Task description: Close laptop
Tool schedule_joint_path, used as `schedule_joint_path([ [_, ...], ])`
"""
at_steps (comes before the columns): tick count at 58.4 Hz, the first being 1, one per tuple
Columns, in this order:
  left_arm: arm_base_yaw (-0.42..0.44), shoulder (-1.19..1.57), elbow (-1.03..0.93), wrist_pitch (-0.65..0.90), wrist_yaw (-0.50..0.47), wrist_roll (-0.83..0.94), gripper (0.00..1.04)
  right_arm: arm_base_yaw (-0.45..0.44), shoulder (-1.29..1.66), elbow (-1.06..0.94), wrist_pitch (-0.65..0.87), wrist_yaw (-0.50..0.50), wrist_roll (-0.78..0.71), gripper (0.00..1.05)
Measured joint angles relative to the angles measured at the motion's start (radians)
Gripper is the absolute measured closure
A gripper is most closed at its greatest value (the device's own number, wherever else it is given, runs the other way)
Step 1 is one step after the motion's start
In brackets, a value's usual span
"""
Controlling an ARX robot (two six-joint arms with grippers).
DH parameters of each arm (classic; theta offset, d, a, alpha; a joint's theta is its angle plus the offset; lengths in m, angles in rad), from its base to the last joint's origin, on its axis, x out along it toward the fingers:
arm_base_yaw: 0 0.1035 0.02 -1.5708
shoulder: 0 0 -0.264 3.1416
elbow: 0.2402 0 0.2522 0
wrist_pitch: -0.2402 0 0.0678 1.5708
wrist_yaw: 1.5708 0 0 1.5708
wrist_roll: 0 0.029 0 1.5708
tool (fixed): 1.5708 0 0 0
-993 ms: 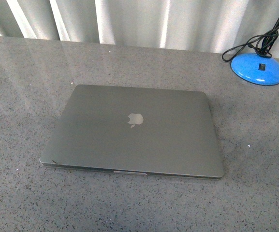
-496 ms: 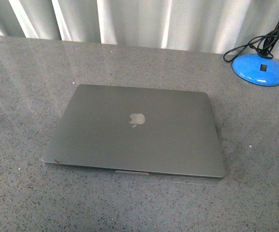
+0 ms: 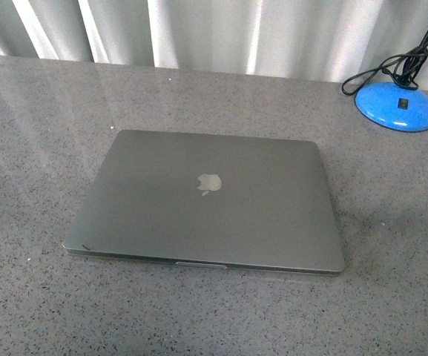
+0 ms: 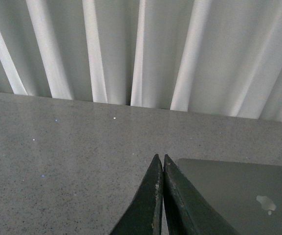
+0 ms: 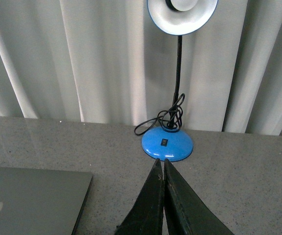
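The grey laptop (image 3: 206,200) lies flat on the table with its lid down and the pale apple logo facing up. Neither arm shows in the front view. In the left wrist view my left gripper (image 4: 161,157) is shut and empty, raised beside a corner of the laptop (image 4: 238,191). In the right wrist view my right gripper (image 5: 160,161) is shut and empty, off to the side of the laptop's edge (image 5: 33,196), pointing toward the lamp.
A blue-based desk lamp (image 3: 396,106) with a coiled black cord stands at the table's back right; it also shows in the right wrist view (image 5: 167,143). The speckled grey table (image 3: 35,148) ends at white curtains (image 3: 221,33) behind.
The laptop stays closed and still. The front view only shifts slightly between frames.
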State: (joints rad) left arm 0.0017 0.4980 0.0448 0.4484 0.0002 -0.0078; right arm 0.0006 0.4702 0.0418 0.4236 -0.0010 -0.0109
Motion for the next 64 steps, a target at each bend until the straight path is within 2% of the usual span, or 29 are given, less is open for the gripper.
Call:
schedule_joint_path([
  [9,-0.001,-0.046,-0.026,0.002,-0.001,0.0,1.01,0.0,-0.039,-0.022,0.006,0.0,0.0,1.04],
  [48,-0.001,-0.31,-0.027,-0.257,-0.001,0.001,1.01,0.0,-0.294,-0.022,-0.244,0.0,0.001,1.04],
  [51,-0.001,-0.321,-0.027,-0.268,-0.001,0.001,1.01,0.0,-0.346,-0.021,-0.31,0.0,0.001,1.04],
  [57,-0.002,-0.445,-0.026,-0.427,-0.001,0.001,1.01,0.0,-0.455,-0.021,-0.416,0.002,0.003,1.04],
  [64,-0.002,-0.494,-0.026,-0.447,-0.001,0.001,1.01,0.0,-0.465,-0.021,-0.42,0.002,0.007,1.04],
])
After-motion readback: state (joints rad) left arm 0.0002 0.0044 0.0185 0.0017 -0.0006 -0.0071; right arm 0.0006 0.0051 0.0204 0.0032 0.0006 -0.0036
